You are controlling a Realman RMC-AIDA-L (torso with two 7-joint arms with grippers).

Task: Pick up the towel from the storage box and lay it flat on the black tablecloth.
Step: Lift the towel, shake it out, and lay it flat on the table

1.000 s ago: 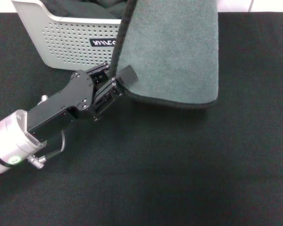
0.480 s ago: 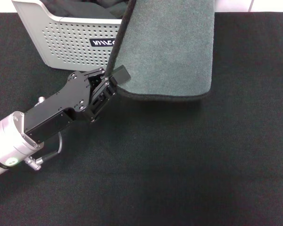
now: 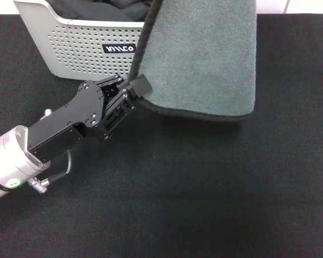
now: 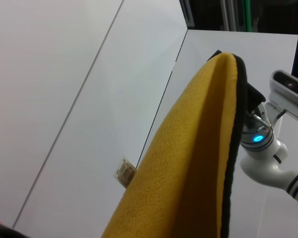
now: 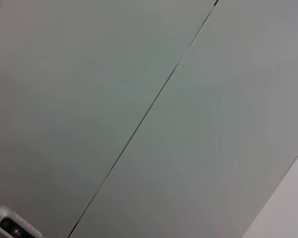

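The grey-green towel (image 3: 204, 54) with black edging hangs in the air, spread above the black tablecloth (image 3: 204, 188), its top running out of the head view. My left gripper (image 3: 132, 92) is shut on the towel's lower left corner, just in front of the storage box (image 3: 81, 48). The left wrist view shows the towel's yellow-orange reverse side (image 4: 188, 168) with its black edge. The towel's right side is held up from outside the head view. My right gripper shows in the left wrist view, at the towel's far corner.
A plain black cloth (image 3: 97, 9) lies inside the light grey perforated box at the back left. A white robot part with a blue light (image 4: 268, 148) shows in the left wrist view. The right wrist view shows a pale wall and a small white robot part at the bottom left.
The towel first rose and pulled back a little, then shifted right and sagged lower. My left gripper moved slightly up and left, then edged right, with the corner still in it.
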